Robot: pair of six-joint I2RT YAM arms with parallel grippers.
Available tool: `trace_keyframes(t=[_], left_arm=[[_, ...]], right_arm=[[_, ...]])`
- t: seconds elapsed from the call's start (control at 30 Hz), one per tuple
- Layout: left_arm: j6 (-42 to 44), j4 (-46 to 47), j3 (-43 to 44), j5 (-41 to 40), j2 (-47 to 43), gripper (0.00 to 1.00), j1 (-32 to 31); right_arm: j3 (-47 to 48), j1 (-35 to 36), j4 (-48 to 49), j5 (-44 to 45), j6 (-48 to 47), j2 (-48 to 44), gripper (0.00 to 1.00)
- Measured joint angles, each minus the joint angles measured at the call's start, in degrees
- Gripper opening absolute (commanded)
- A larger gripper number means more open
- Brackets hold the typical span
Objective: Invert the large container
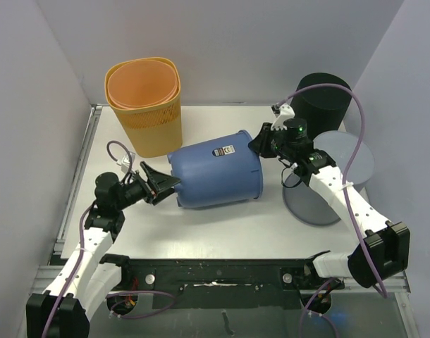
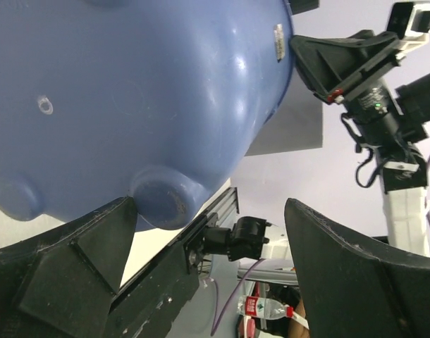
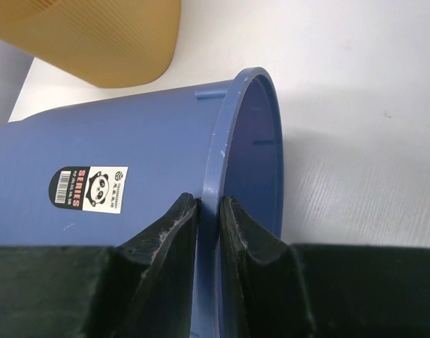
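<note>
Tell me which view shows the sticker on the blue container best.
The right wrist view: the sticker is close, its panda and "SERIES" readable. The top external view shows the sticker small; the left wrist view shows only a foreshortened sliver.

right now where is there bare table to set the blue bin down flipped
Widest bare patch: the strip of table between blue bin and the near edge. A smaller one lies behind it, between orange basket and black bin. The right side is crowded by the grey bin and right gripper.
</note>
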Motion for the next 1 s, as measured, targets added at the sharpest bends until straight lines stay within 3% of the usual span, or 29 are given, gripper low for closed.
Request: trace_keyframes(t=[0.43,0.67,0.87,1.0], left_arm=[[-8.6,13.5,13.0,3.3,7.8,0.85,-1.2],[-10.1,27.6,20.2,2.6,12.7,0.86,-9.2],[-10.5,36.5,20.7,1.1,20.4,0.86,-15.2],[-10.6,38.6,20.8,0.9,24.6,0.86,-17.3]], right_arm=[[-2.0,-3.3,3.2,5.6,2.5,1.4,0.00],[-6.9,-1.3,-2.0,0.4,5.9,4.7,0.13],[-7.1,-0.4,-2.0,-1.1,7.9,4.9,0.33],[-7.1,-0.7,-2.0,-0.8,8.4,4.9,0.35]])
